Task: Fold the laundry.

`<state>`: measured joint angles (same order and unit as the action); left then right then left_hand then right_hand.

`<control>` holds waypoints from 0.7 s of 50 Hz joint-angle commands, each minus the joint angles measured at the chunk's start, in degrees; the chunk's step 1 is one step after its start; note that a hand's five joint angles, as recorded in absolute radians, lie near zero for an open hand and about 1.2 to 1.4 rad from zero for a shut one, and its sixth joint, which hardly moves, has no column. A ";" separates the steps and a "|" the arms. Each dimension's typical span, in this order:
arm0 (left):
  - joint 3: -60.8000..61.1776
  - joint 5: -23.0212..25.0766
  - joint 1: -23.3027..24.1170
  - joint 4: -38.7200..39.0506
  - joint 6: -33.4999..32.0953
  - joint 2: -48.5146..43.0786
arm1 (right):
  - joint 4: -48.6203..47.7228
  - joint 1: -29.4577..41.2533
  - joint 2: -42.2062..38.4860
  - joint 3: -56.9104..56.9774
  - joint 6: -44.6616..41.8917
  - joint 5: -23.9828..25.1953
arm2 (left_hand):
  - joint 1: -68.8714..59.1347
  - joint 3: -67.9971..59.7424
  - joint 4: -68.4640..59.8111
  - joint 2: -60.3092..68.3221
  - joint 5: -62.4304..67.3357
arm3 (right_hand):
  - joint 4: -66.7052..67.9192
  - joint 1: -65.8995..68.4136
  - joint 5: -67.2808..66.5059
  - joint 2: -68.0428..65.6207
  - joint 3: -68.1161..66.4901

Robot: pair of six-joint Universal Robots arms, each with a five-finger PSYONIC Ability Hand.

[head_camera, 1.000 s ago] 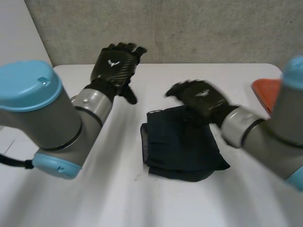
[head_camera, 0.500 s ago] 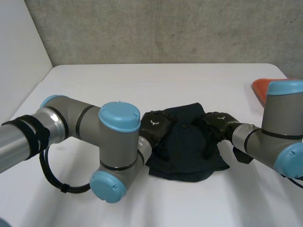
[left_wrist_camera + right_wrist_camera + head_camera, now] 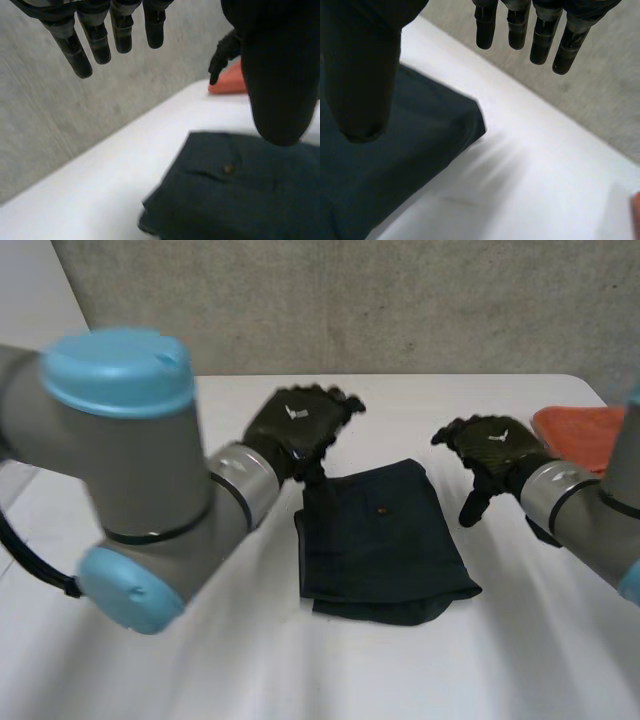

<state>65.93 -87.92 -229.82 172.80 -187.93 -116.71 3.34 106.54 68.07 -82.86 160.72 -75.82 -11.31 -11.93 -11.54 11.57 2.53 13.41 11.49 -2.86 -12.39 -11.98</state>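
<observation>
The left hand (image 3: 295, 425) and right hand (image 3: 495, 450) have lifted off the folded dark-navy fabric garment (image 3: 385, 540) between them, fingers straight and empty; this fold looks finished.

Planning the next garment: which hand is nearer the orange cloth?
Right. The right hand is just beside the orange cloth; the left hand is across the dark cloth from it.

The folded garment (image 3: 385, 540) lies in the middle of the bench (image 3: 200, 660). The left hand (image 3: 297, 425) is at its far left corner. The right hand (image 3: 490, 450) is to the right of the garment, near its far right corner and apart from it. A second cloth (image 3: 580, 425) lies at the right edge of the bench, just behind the right hand.
</observation>
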 commanded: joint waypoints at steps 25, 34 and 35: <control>4.91 11.98 -4.06 -10.91 2.40 8.34 | -24.25 11.85 -2.76 -25.43 -2.87 -5.39 | -0.58 0.03 -0.36 0.32 -0.63 | -3.41 -1.49 2.86 2.39 1.98; 5.35 11.98 -4.06 -10.82 2.40 8.34 | -31.28 12.03 -5.83 -23.41 -7.53 -6.36 | -0.42 0.20 -0.19 0.16 -0.80 | 11.59 13.51 -12.15 -12.62 -13.03; 5.52 11.98 -4.06 -10.56 2.40 8.34 | -31.37 12.03 -6.19 -23.06 -7.53 -6.45 | -0.42 0.20 -0.19 0.16 -0.80 | 13.14 15.06 -13.69 -14.17 -14.58</control>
<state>70.95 -75.91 -233.88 161.91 -185.52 -108.37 -24.91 118.55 63.62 -107.62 155.24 -81.87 -11.31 -11.93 -11.54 11.57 2.53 14.34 12.34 -4.90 -14.39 -14.36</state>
